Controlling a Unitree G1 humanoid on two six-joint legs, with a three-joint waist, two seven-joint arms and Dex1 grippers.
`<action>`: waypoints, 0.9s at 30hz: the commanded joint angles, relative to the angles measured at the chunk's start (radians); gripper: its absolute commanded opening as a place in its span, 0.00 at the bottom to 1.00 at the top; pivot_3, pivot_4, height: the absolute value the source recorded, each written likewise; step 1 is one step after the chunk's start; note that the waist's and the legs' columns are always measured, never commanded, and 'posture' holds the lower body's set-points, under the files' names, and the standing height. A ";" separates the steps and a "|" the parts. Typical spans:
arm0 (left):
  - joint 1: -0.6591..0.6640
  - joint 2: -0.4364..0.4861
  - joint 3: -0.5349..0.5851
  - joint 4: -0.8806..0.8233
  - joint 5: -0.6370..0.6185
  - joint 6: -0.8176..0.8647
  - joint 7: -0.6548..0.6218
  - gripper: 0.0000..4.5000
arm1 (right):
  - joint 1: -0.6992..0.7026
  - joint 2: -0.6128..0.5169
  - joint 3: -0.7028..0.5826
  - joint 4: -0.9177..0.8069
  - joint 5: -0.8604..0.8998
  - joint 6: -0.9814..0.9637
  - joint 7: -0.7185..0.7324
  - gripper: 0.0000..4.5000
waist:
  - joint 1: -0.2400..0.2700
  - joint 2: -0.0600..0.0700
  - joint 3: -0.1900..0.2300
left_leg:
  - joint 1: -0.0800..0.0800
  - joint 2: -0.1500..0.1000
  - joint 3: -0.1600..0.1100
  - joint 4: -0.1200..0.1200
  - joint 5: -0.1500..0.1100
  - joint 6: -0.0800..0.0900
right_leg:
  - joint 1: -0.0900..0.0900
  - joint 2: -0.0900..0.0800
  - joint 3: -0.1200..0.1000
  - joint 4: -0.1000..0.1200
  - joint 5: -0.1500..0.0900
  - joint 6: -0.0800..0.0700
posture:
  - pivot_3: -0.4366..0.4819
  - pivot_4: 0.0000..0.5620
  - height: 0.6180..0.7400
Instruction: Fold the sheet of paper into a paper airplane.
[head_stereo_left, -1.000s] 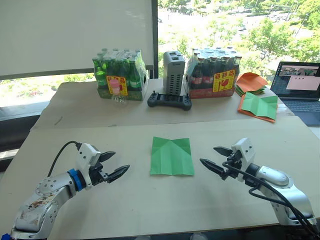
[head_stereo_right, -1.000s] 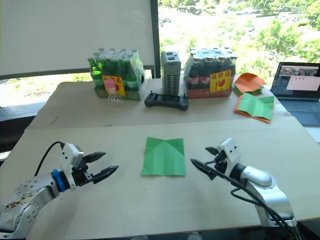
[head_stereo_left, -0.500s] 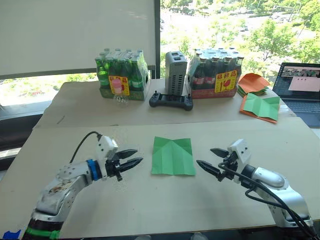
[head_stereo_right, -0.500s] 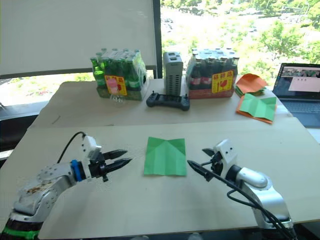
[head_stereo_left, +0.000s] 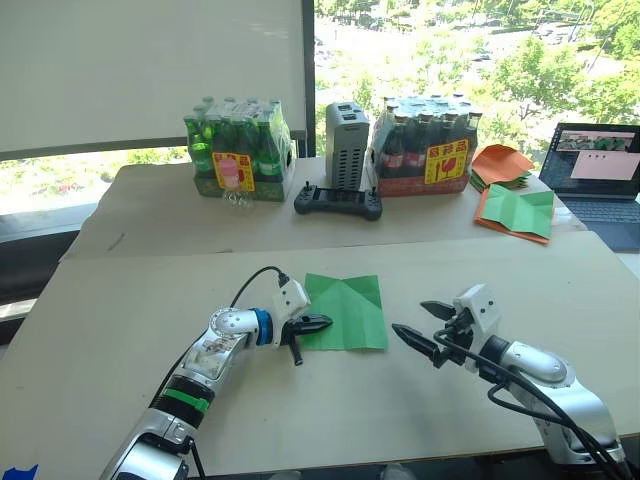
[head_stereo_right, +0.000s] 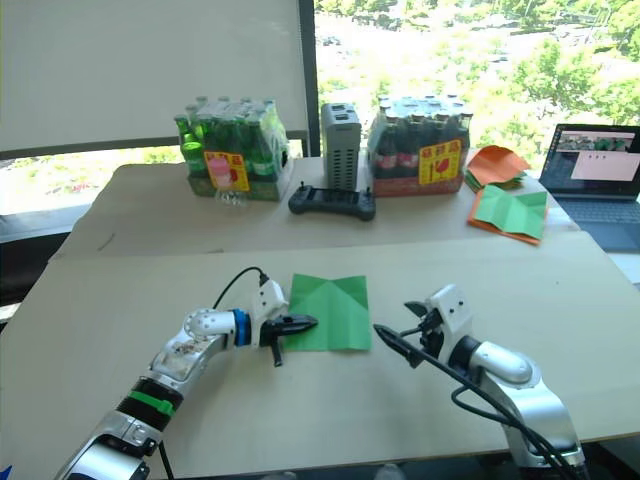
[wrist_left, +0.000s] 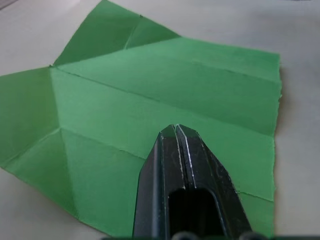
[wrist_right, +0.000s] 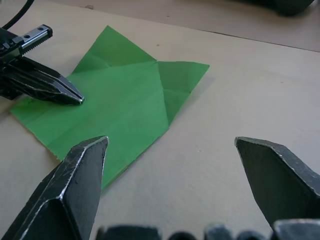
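Where creases cross, thin sheet of paper (head_stereo_left: 345, 311) under pressed-together left fingers (wrist_left: 182, 165) (right fingers (wrist_right: 82, 172) wide, empty).

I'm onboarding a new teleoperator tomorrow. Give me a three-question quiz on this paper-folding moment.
1. True or false: the left gripper has its fingers shut, their tip over the near left edge of the sheet of paper.
2. Multiple choice: the right gripper is A) shut on the sheet, B) open and off the sheet to its right, C) open and resting on the black controller.
3. Fill in: the sheet lies ____ on the table, not yet a paper airplane.

Key: 1 true; 2 B; 3 flat.
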 joint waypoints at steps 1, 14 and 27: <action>0.023 0.026 -0.018 0.013 0.050 -0.001 -0.008 0.00 | 0.000 -0.003 -0.004 -0.062 0.006 0.012 -0.011 1.00 | 0.000 0.000 0.000 | 0.000 0.000 0.000 0.000 0.000 0.000 | 0.000 0.000 0.000 0.000 0.000 0.000 | 0.48 0.27 0.90; 0.071 0.031 -0.034 -0.074 0.079 0.057 0.000 0.00 | 0.064 -0.069 0.026 -0.177 0.081 0.142 0.062 0.43 | 0.003 0.001 -0.003 | 0.000 0.000 0.000 0.001 0.000 0.000 | 0.001 0.000 0.000 0.001 0.000 0.000 | 0.48 0.27 0.90; 0.072 0.031 -0.042 -0.071 0.085 0.062 -0.006 0.00 | 0.089 -0.011 0.206 -0.170 -0.039 0.236 -0.107 0.01 | 0.004 0.000 -0.008 | 0.001 0.000 0.000 0.003 -0.001 0.001 | 0.002 0.000 0.000 0.000 0.000 0.000 | 0.48 0.27 0.90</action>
